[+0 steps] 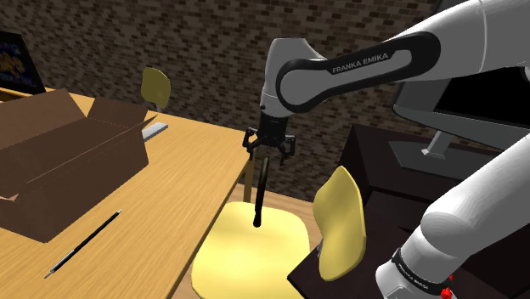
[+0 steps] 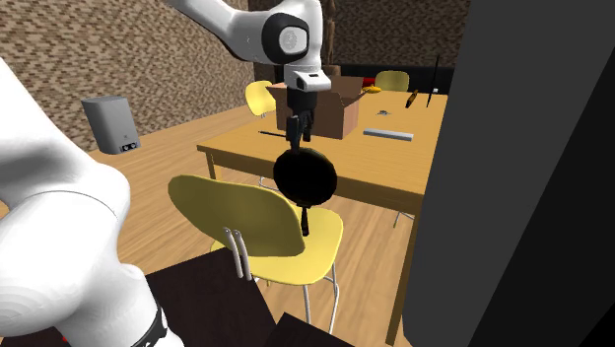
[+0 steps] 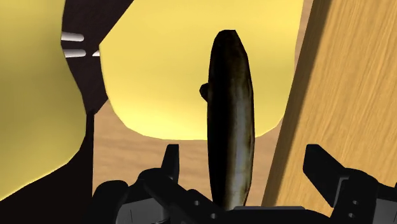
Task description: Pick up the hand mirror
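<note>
Step in hand: grasping the hand mirror, which is not held. The gripper [image 1: 268,158] points straight down with its two fingers open, a gap on each side of the hand mirror [image 2: 305,175]. The wrist view shows the mirror edge-on between them. The mirror is handle-down over the seat of the nearest yellow chair [image 1: 246,255], just beside the edge of the wooden table [image 1: 178,195]. Whether the handle tip is clear of the seat cannot be told.

Next move, as judged: get a grip on the mirror before raising it. The fingers do not touch the mirror, so it may pivot or slip, and sideways travel risks striking the table edge.

Count:
- hand mirror: one
- yellow chairs: three, the nearest below the mirror and two beyond the table [image 2: 261,96] [image 2: 392,79]
- table: one
- open cardboard box [image 1: 59,161]: one
- thin black rod [image 1: 85,245]: one
</note>
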{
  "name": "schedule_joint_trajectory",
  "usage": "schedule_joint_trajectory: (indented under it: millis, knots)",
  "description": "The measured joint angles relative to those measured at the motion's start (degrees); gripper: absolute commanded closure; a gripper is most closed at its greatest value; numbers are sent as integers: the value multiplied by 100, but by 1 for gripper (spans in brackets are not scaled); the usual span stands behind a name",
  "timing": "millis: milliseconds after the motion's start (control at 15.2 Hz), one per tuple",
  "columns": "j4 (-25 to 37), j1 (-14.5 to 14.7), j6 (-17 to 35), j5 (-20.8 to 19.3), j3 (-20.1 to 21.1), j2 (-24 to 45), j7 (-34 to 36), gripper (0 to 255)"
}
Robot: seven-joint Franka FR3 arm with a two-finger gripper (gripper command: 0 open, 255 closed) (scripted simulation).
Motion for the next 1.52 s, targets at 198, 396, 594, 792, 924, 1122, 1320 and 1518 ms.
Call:
schedule_joint_trajectory:
  millis: [198,396,594,792,924,1122,1320,1518]
  knots:
    - [-133,-2,247,-32,50,115,70,0]
    - [-265,-5,491,-72,91,237,105,0]
    - [-299,-7,544,-77,94,254,103,255]
    - [-302,-7,551,-77,93,254,102,255]
    - [-303,-8,554,-78,93,254,102,255]
    - [-301,-7,550,-78,95,255,105,255]
    - [-191,-9,367,-55,67,181,84,255]
    - [-56,-5,136,-23,36,77,68,255]
